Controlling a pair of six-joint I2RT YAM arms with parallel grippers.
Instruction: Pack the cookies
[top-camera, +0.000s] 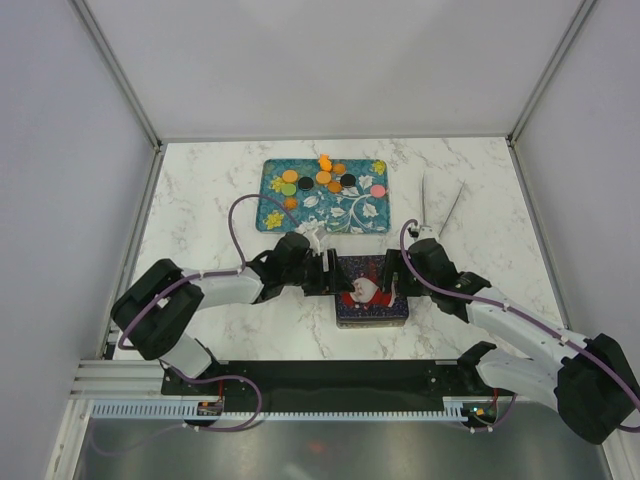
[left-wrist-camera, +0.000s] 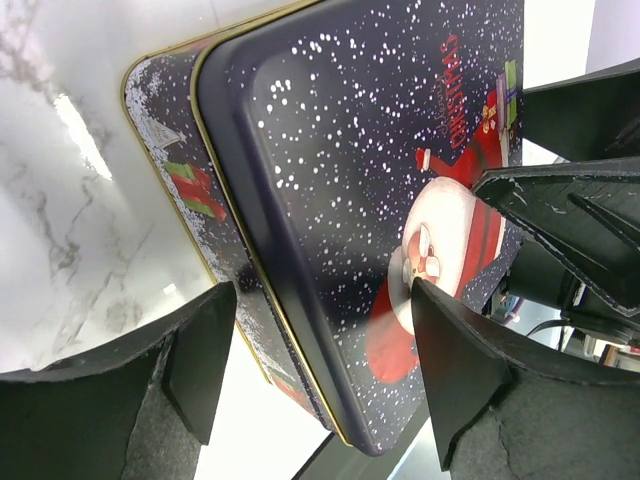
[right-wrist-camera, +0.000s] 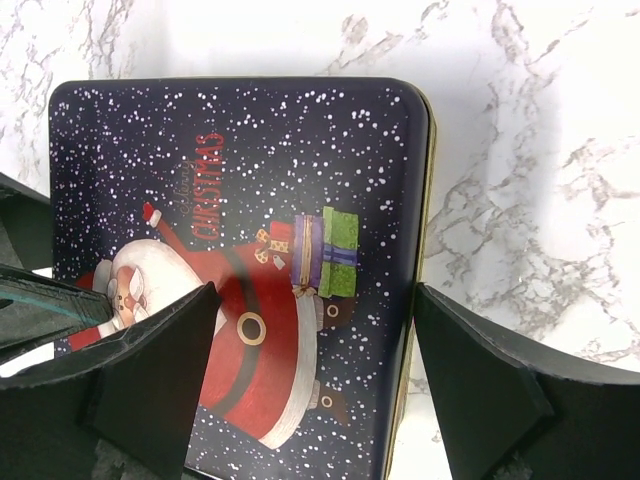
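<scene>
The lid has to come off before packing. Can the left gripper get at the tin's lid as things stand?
Probably yes. The left gripper stands open at the lid's left edge, with nothing blocking the rim. The right gripper, also open, flanks the opposite edge.

High rear camera looks down; close wrist cameras share the tin (right-wrist-camera: 250, 150).

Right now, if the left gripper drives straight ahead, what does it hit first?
The Christmas tin, lid on, framed between the left gripper's open jaws. Depth unclear, but it looks close.
</scene>
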